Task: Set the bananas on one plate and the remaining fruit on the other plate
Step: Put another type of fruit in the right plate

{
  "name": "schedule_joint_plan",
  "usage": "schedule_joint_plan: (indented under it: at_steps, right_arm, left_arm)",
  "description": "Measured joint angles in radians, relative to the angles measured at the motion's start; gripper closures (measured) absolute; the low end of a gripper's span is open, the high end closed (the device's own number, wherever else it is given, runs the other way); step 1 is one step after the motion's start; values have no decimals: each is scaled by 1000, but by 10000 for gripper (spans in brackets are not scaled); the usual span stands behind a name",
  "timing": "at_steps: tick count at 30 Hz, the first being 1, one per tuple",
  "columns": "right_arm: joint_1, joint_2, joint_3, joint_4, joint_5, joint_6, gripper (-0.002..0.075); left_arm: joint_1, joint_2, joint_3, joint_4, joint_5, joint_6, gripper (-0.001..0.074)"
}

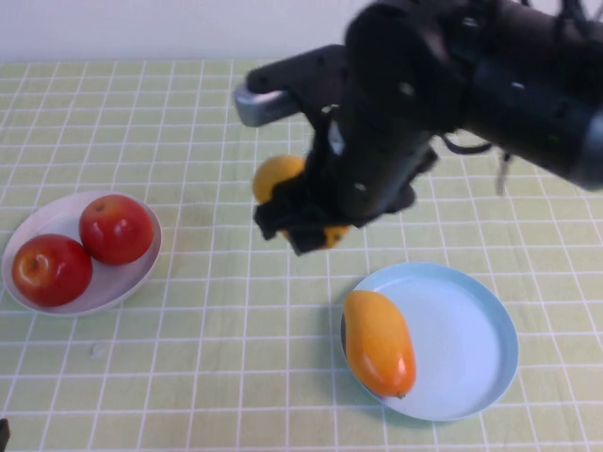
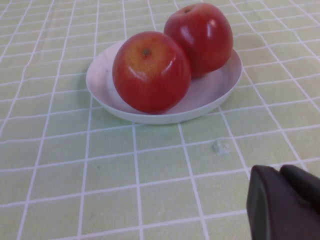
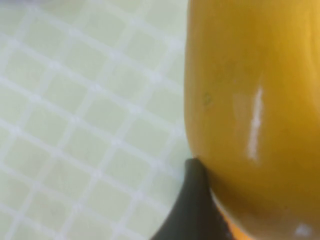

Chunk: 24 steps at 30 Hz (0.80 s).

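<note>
Second mango [image 1: 279,176] clamped in right gripper [image 1: 306,226], held above the cloth between the plates.
Carry over blue plate [image 1: 480,348], lower onto bare side clear of first mango [image 1: 379,343]. Apples [image 1: 116,229] on white plate [image 1: 38,218]; left gripper [image 2: 285,205] parked nearby, jaws shut.

Even, soft overhead light, no harsh glare. Faint shadows under the white plate [image 1: 127,282] and blue plate [image 1: 471,348]. Small highlights on the apples [image 2: 150,70]. Right arm motion-blurred in high view; wrist cam on the held mango [image 3: 250,100] is out of focus (bench grid smeared too).
</note>
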<state>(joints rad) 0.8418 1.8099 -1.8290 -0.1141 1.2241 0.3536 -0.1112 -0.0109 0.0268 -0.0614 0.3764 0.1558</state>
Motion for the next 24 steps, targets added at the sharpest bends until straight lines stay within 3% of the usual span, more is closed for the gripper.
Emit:
schedule_joint_plan:
  at_steps: [6,10,17,24]
  right_arm:
    - [-80,-273,438,2,-174,112,260]
    - [-138,-355,619,30,-245,133,260]
    - [-228,-359,749,73,-318,133,260]
    - [-240,-331,798,84,-412,96,260]
  left_arm:
    - [0,0,0,0,0,0,731]
    - [0,0,0,0,0,0,731]
    - [0,0,0,0,0,0,731]
    - [0,0,0,0,0,0,731]
